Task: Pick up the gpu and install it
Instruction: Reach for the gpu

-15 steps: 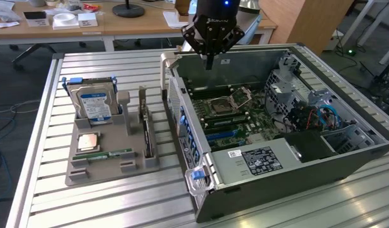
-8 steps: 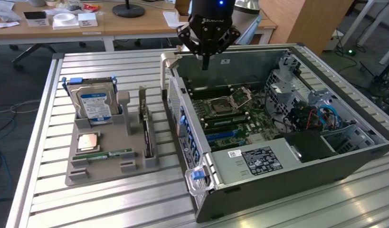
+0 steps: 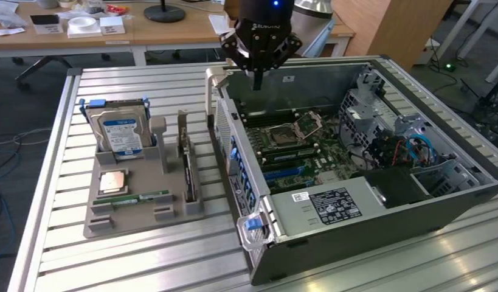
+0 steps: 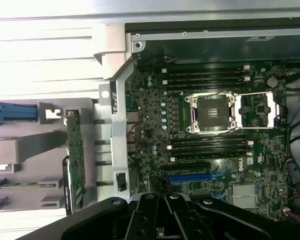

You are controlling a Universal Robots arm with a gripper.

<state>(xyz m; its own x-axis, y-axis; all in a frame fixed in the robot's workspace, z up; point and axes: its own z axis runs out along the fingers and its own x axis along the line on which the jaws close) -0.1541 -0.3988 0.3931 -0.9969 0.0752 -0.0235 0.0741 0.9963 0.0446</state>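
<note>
One step in hand, by judgement: approach for the pick, with nothing lifted yet. Note the pincer (image 3: 256, 79), fingers pressed together and empty, hovering over the wall of the open computer case (image 3: 411, 213) on the exterior view's left, above the motherboard (image 4: 155, 110). Locate the gpu (image 3: 186, 167) standing on edge in the grey holder (image 3: 135, 220) on the worktop (image 3: 62, 261), just beside the case and well apart from the pincer. For the pick, probably: part the fingers, cross to the holder, align with the card's upper edge. Hard to make out: card face, seen edge-on; expansion slots, partly hidden behind the pincer body in the wrist view.
</note>
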